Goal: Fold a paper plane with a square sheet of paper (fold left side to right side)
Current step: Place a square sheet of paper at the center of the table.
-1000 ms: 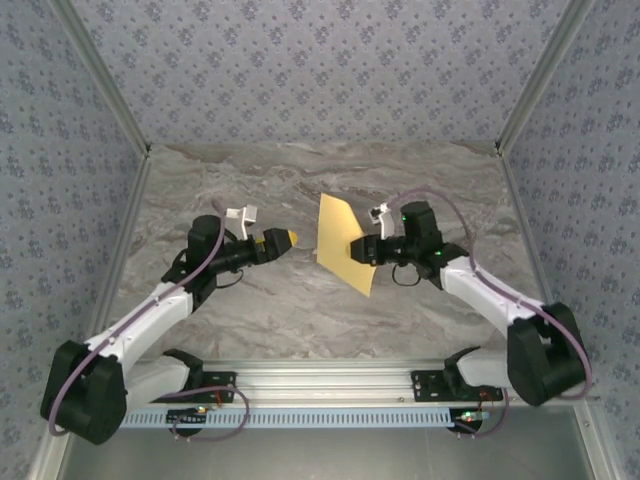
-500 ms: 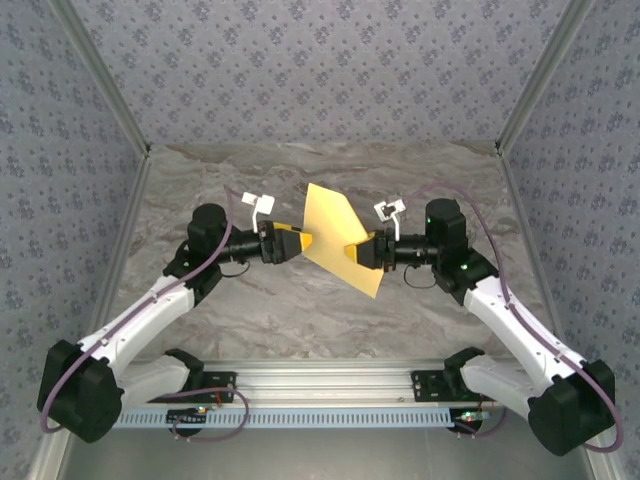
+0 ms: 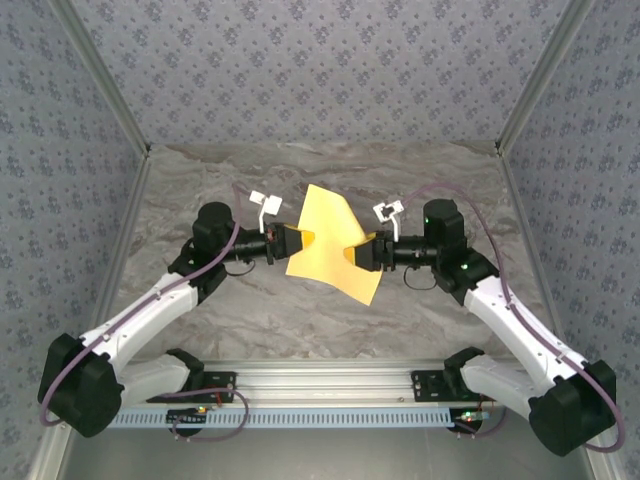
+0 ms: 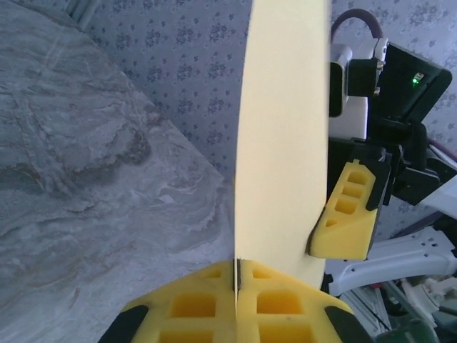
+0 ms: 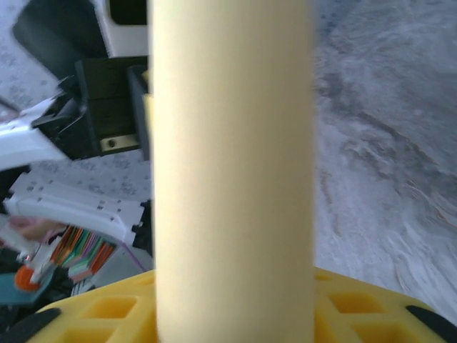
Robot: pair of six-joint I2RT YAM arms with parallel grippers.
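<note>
Marbled table (image 3: 300, 315), paper sheet (image 3: 326, 238) pinched in left tool (image 3: 297, 243), right tool (image 3: 355, 253) beside

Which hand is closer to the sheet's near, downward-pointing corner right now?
Right. The right hand is at the sheet's right edge, just up from that corner. The left hand pinches the opposite, left edge, farther from it.

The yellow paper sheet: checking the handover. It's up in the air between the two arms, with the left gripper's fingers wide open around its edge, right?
No: the left gripper is shut, not open. The left wrist view shows its yellow fingers pressed together on the edge of the yellow paper sheet. The rest holds.
</note>
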